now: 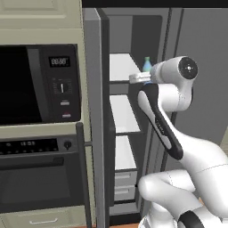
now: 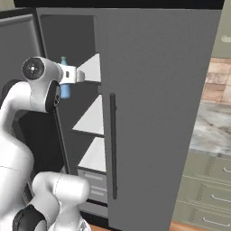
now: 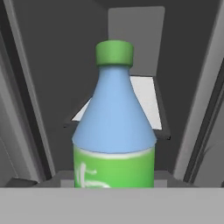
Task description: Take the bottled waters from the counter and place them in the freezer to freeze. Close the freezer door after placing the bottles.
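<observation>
The freezer (image 1: pixel 129 111) stands open, its white shelves (image 1: pixel 122 113) bare and drawers (image 1: pixel 125 178) at the bottom. The freezer door (image 1: pixel 97 116) is swung wide, edge-on in the left base view, between the compartment and a black microwave (image 1: pixel 40 84) with an oven (image 1: pixel 40 178) below it. The right base view shows instead the wider closed fridge door (image 2: pixel 158 117) with its dark bar handle (image 2: pixel 113 144), and beyond it the marbled counter (image 2: pixel 212 126) over green drawers (image 2: pixel 210 189).

The arm rises from the base, bends at the elbow and reaches level into the compartment at top-shelf height. The gripper (image 1: pixel 143 76) is pressed in on the blue bottle (image 3: pixel 113 127) with green cap and label, held upright just in front of the top shelf. The hand view shows the bottle close up against the dark freezer interior; the fingertips themselves are hidden there.
</observation>
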Robot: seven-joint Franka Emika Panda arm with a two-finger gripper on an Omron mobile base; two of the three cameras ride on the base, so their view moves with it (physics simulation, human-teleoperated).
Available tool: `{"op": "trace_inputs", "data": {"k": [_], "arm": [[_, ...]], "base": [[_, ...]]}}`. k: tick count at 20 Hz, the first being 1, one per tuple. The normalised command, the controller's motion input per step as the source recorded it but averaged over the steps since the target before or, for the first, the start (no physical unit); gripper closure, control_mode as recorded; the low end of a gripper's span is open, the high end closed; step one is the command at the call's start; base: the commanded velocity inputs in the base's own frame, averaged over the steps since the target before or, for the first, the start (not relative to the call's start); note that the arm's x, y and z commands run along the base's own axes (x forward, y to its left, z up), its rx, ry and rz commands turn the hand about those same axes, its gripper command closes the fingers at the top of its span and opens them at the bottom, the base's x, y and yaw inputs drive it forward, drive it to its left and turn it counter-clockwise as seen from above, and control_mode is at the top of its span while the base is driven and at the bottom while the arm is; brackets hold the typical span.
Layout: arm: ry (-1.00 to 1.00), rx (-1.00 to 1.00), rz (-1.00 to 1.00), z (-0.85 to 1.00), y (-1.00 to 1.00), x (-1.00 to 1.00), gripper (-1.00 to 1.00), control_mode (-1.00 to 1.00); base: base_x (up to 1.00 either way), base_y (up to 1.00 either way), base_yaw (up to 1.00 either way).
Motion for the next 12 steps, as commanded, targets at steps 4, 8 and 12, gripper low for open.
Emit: {"op": "trace_inputs", "data": {"k": [4,8,12], "arm": [[-0.09,0.0,-0.01,0.0,0.06,0.37,1.0,-1.0],[-0.23,0.0,0.0,0.0,0.06,0.25,1.0,-1.0],[-0.15,0.0,0.0,0.03,0.01,0.21,1.0,-1.0]], "base": [[0.0,0.0,0.0],[0.0,0.0,0.0],[0.0,0.0,0.0]]}}
